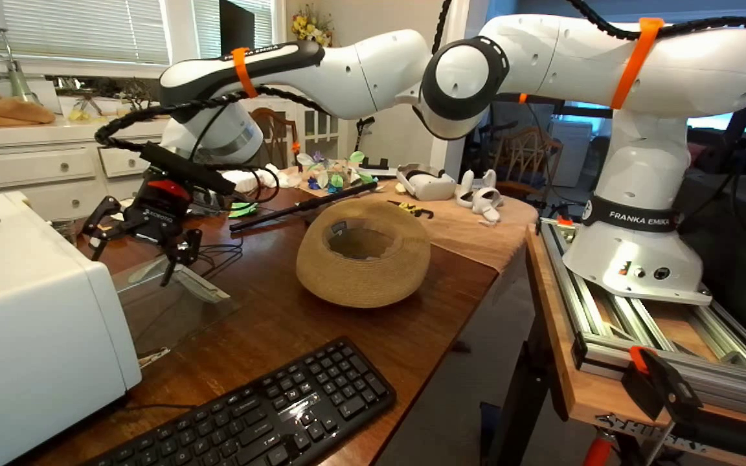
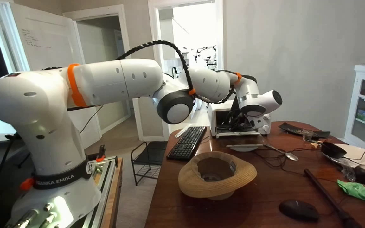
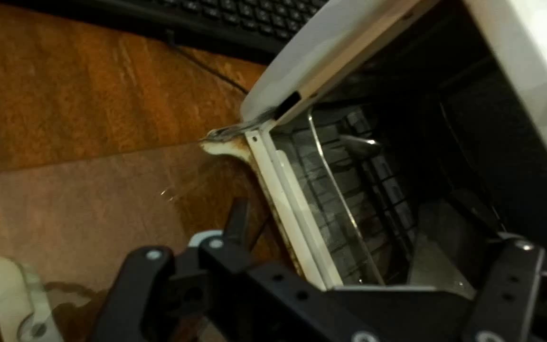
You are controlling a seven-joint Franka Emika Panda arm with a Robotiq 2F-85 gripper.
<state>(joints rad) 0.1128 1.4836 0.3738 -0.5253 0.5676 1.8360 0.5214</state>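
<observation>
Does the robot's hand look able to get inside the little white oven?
Probably yes: the glass door of the oven is folded down, leaving its front open, and the open gripper hangs close by. The fit may be tight, though.

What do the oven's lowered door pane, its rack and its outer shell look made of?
Door pane: probably glass, clear and smooth; the tabletop shows through. Rack: likely bare metal wire, thin and glinting. Shell: smooth white, softly glossy; painted metal or plastic, can't tell which.
</observation>
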